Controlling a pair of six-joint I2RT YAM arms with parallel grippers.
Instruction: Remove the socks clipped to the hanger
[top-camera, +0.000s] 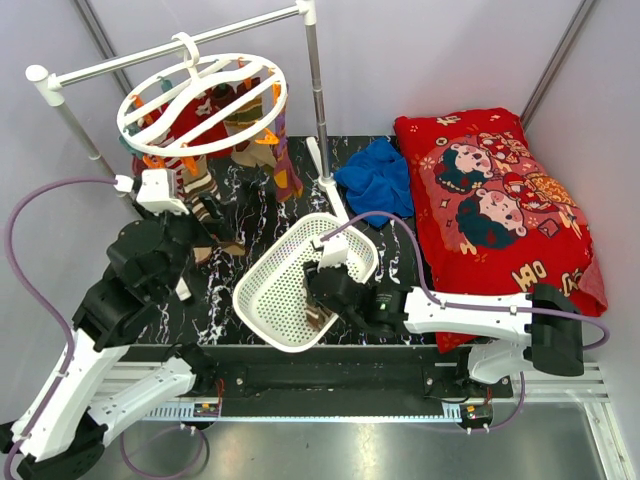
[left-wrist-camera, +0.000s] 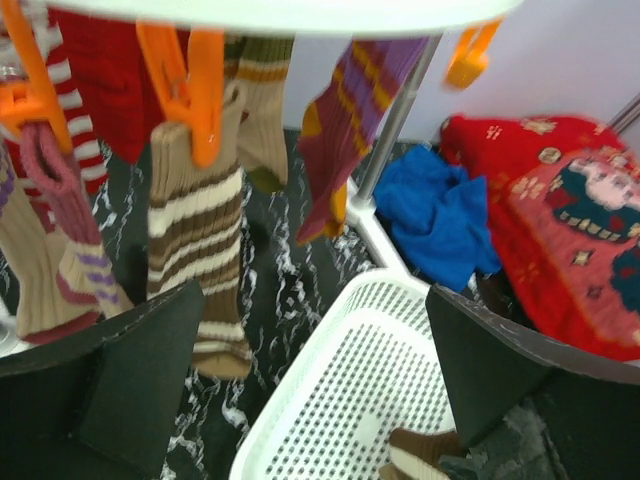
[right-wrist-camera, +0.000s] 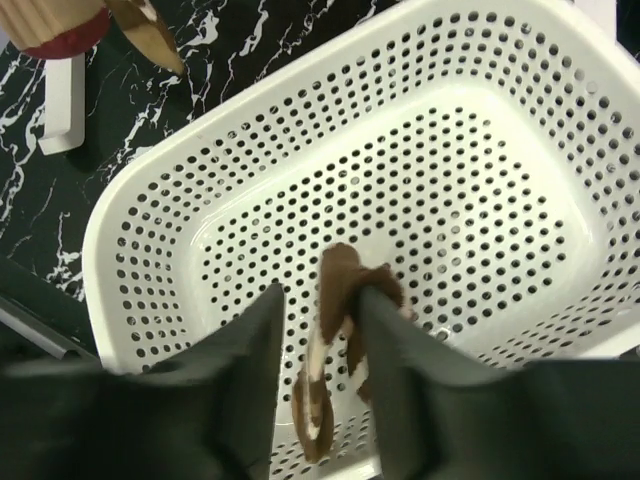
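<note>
Drop-off: right tool (right-wrist-camera: 320, 300), narrowly parted, over basket (right-wrist-camera: 130, 200) with brown sock (right-wrist-camera: 340, 268); wide left tool (left-wrist-camera: 315, 295) should next grip striped sock (left-wrist-camera: 195, 220), eleven o'clock.

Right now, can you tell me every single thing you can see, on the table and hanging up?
hanger: one, white ring with orange clips, hung on the white rack, back left
socks: at least five, red, maroon, brown and tan, some striped, clipped to the hanger
brown sock: one, brown and white, in the basket
basket: one, white with holes, middle of the table
blue cloth: one, blue, behind the basket
pillow: one, red with cartoon pictures, right side
table: one, black with white veins
left gripper: one, black, wide open and empty, in front of the hanging socks
right gripper: one, black, jaws parted over the basket, brown sock between them
</note>
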